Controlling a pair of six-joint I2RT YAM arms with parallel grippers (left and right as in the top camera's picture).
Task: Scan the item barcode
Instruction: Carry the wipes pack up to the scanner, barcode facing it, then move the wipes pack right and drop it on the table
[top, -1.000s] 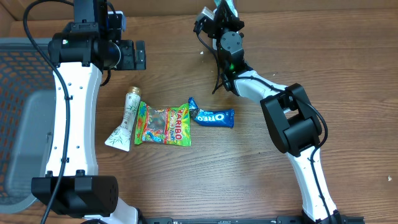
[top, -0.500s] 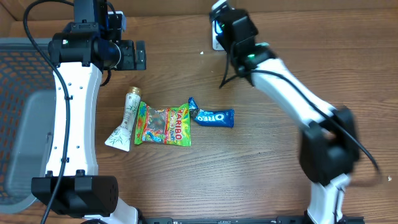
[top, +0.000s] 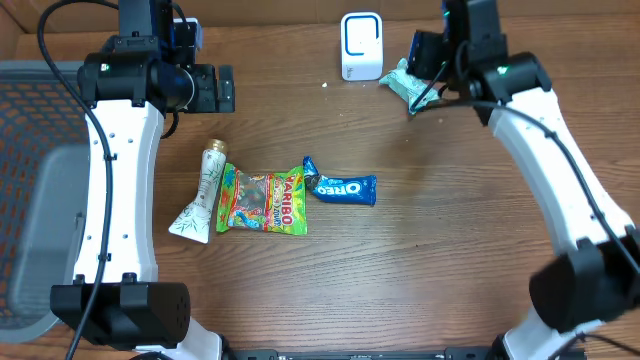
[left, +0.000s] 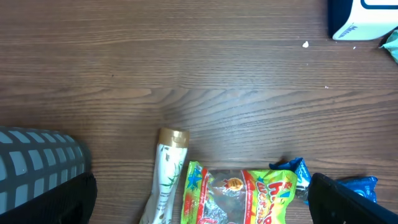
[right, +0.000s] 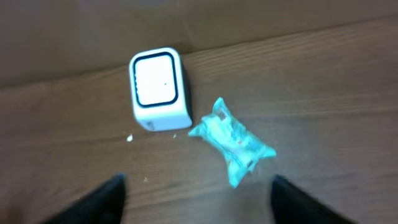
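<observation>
Your right gripper (right: 198, 190) stood with fingers wide apart, empty; the teal pouch (right: 233, 142) lay just ahead of it, beside the white scanner (right: 158, 89). Reaching down, you could have knocked the scanner or turned the barcode away. Near your left gripper (top: 222, 88), also spread wide, the gummy bag (top: 262, 200) read HARIBO, the blue pack (top: 342, 188) OREO

Gummy bag (top: 262, 201): "HARIBO" in red letters near its right end, seen from overhead. The finer print beside it is too small to read.
Blue cookie packet (top: 343, 187): "OREO" in white letters across its middle.
Tube (top: 203, 195): green pattern and small print, none of it legible.
Teal packet (right: 233, 142): faint marks on the wrapper, blurred in the right wrist view and unreadable.
</observation>
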